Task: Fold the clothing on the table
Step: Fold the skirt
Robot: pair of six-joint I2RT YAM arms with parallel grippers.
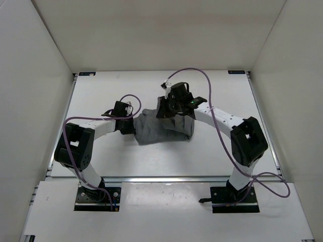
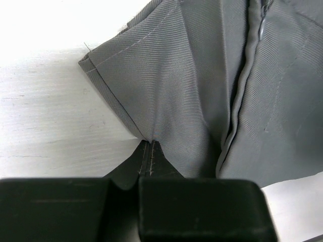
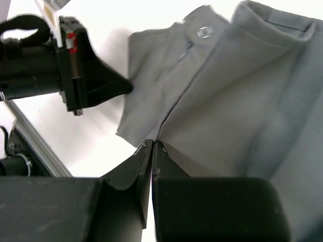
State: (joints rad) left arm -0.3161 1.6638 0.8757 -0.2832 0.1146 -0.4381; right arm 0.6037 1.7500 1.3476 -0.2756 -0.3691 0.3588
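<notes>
The dark grey clothing lies bunched in the middle of the white table. My left gripper is at its left edge, shut on a stitched hem. At the garment's far side, my right gripper is shut on a fabric edge by the zipper seam. In the right wrist view the cloth hangs with a button near its top, and the left gripper touches its left edge. The left wrist view shows creased fabric and a long seam.
White walls close in the table on three sides. A metal rail runs along the near edge, ahead of the arm bases. Purple cables loop above both arms.
</notes>
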